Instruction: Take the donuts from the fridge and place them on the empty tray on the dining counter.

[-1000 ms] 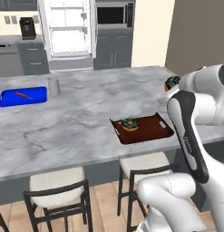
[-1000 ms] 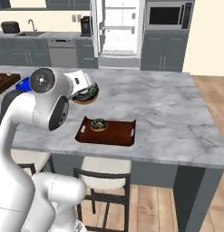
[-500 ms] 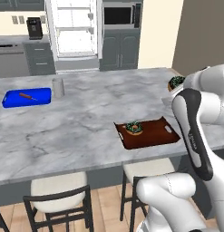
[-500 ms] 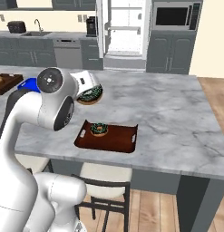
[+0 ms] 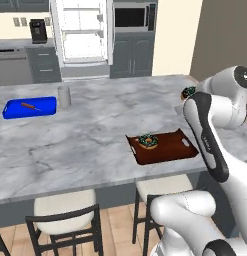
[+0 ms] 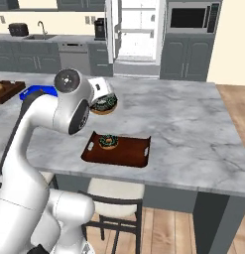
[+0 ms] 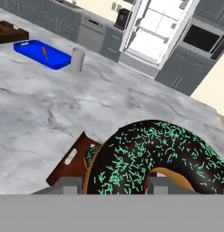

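At the counter's (image 6: 193, 124) left end lies a blue tray (image 5: 30, 107). Near its front edge, the brown tray (image 6: 129, 154) carries one donut (image 6: 108, 141). The claw (image 6: 105, 99) hangs above, pinched on the second donut (image 6: 104, 104), seemingly across its ring. Soft, light, with smearable icing: gentle squeeze.
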### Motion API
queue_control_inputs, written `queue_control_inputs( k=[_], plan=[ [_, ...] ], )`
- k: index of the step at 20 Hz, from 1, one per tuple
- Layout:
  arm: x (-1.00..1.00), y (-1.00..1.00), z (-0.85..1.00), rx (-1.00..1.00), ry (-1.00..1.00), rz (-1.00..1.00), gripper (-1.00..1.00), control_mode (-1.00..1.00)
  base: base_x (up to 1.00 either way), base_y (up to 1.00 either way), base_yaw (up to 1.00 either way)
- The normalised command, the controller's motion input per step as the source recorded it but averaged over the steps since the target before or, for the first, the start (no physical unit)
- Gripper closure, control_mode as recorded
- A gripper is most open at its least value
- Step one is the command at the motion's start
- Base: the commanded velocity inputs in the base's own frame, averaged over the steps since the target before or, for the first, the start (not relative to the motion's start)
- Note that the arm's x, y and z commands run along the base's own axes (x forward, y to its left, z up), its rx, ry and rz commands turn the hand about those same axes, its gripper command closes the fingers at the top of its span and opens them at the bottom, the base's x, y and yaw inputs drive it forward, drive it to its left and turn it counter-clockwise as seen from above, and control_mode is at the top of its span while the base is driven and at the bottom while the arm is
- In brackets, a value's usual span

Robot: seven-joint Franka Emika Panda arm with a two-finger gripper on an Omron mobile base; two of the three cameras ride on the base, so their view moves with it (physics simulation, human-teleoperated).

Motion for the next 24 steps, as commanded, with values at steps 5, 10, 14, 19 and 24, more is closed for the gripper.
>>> queue_control_inputs(
  k=[5, 10, 14, 19, 24],
  plan=[
    [0.78, -0.58, -0.48, 0.00, 0.31, 0.00, 1.00, -1.00, 0.00, 0.00, 0.00],
    [0.66, -0.01, -0.51, -0.06, 0.20, 0.00, 1.00, -1.00, 0.00, 0.00, 0.00],
    [0.38, 0.00, -0.78, -0.12, 0.12, -0.07, 1.00, -1.00, 0.00, 0.00, 0.00],
    [0.10, 0.01, -0.84, -0.15, 0.07, -0.12, 1.00, -1.00, 0.00, 0.00, 0.00],
    [0.00, 0.04, -0.39, -0.01, 0.00, -0.06, 1.00, -1.00, 0.00, 0.00, 0.00]
  ],
)
